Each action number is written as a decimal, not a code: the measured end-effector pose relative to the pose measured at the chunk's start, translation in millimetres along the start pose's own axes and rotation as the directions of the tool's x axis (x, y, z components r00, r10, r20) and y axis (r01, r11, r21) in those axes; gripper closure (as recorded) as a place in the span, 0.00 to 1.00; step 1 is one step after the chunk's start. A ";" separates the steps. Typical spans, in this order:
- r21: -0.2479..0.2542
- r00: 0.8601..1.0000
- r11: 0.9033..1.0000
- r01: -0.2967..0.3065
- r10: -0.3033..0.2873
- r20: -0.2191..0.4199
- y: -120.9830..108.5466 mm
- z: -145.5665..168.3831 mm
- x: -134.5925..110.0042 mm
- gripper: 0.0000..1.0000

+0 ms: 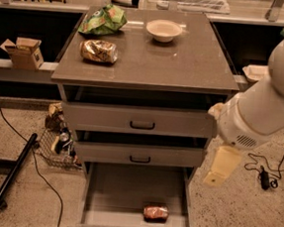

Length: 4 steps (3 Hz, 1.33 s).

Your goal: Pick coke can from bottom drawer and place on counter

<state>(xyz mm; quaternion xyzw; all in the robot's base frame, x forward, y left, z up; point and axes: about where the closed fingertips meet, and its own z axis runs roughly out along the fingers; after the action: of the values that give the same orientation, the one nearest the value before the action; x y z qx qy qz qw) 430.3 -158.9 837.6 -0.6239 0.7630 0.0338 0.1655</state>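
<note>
The coke can point(155, 212) is red and lies on its side on the floor of the open bottom drawer point(117, 195), near the front right corner. The counter point(161, 62) is the grey-brown slab on top of the cabinet. My white arm point(266, 111) comes in from the right edge, level with the two upper drawers. My gripper point(221, 166) is the pale piece hanging at the arm's lower end, just right of the cabinet's right side. It is above and to the right of the can, well apart from it, and holds nothing that I can see.
On the counter sit a green chip bag point(103, 20), a gold-brown snack bag point(99, 51) and a white bowl point(164, 30). Two shut upper drawers point(142, 121) have black handles. A wire basket point(55, 145), a black pole point(13, 169) and cables point(263, 171) lie on the floor. A cardboard box point(23, 51) sits on the left ledge.
</note>
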 end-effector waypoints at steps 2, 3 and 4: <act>-0.050 0.998 0.999 -0.018 0.021 0.061 26.8 70.6 -7.6 0.00; -0.050 0.999 0.998 0.024 -0.022 0.040 22.7 114.8 6.1 0.00; -0.063 0.994 0.993 0.105 -0.102 0.039 22.1 187.3 28.7 0.00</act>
<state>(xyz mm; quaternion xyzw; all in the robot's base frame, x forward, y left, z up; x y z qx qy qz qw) 443.6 -132.7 649.1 -0.6670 0.7251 0.0609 0.1602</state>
